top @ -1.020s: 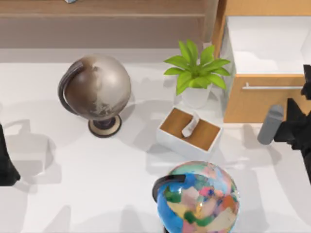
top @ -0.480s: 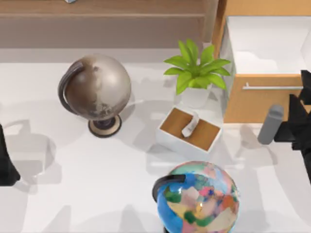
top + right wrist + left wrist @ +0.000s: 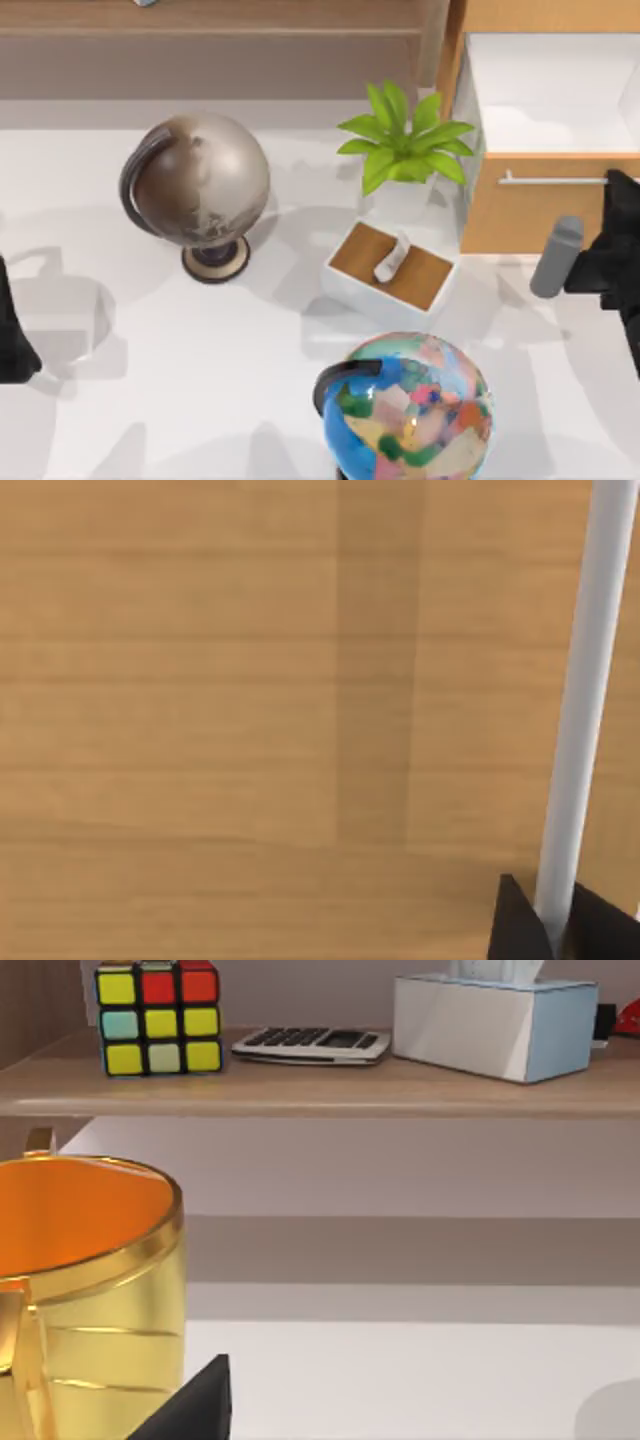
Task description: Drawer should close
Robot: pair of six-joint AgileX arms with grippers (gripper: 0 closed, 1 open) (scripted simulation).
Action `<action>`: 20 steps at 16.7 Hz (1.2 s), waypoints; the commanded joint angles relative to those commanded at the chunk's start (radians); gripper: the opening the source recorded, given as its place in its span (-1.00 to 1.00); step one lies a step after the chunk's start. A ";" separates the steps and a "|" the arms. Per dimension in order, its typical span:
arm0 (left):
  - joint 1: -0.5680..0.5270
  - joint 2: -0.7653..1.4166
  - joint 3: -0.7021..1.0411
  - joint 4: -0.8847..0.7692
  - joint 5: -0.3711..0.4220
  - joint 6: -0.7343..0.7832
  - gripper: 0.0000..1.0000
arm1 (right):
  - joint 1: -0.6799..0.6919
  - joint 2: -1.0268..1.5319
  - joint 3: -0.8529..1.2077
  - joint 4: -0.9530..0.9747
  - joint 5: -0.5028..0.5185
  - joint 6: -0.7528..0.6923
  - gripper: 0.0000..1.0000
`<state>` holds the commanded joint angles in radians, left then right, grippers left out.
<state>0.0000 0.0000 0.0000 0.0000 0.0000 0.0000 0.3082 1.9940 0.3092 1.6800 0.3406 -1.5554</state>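
Top view had the drawer (image 3: 540,150) standing pulled out at the table's (image 3: 200,380) far right, its white inside bare and its tan front facing the near side, with the silver handle (image 3: 555,180) running across it. No brand, label or writing could be read on anything. The right gripper (image 3: 622,190) was at the handle's right end, partly cut by the picture's edge; half a second before, it sat a little farther right and clear of the bar. Whether its fingers were parted or closed could not be told. The drawer itself had not shifted. In the right wrist view the handle (image 3: 580,710) crossed the wood front, and two dark fingertips (image 3: 520,925) showed, one on each side of it, most of them cut off. The left gripper (image 3: 12,330) was parked at the left edge, its fingers' state likewise unclear; the left wrist view showed a gold cup (image 3: 90,1290).
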 joint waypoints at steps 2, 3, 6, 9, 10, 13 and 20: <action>0.000 0.000 0.000 0.000 0.000 0.000 1.00 | 0.000 0.000 0.000 0.000 0.000 0.000 -1.00; 0.000 0.000 0.000 0.000 0.000 0.000 1.00 | 0.000 0.000 0.000 0.000 0.000 0.000 -1.00; 0.000 0.000 0.000 0.000 0.000 0.000 1.00 | 0.000 0.000 0.000 0.000 0.000 0.000 -1.00; 0.000 0.000 0.000 0.000 0.000 0.000 1.00 | 0.000 0.002 0.002 -0.004 0.000 0.003 -1.00; 0.000 0.000 0.000 0.000 0.000 0.000 1.00 | -0.004 0.005 0.014 -0.011 -0.002 0.003 -1.00; 0.000 0.000 0.000 0.000 0.000 0.000 1.00 | -0.028 0.026 0.088 -0.060 -0.019 0.004 -1.00; 0.000 0.000 0.000 0.000 0.000 0.000 1.00 | -0.069 0.079 0.247 -0.174 -0.069 0.002 -1.00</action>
<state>0.0000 0.0000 0.0000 0.0000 0.0000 0.0000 0.2394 2.0729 0.5567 1.5064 0.2719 -1.5536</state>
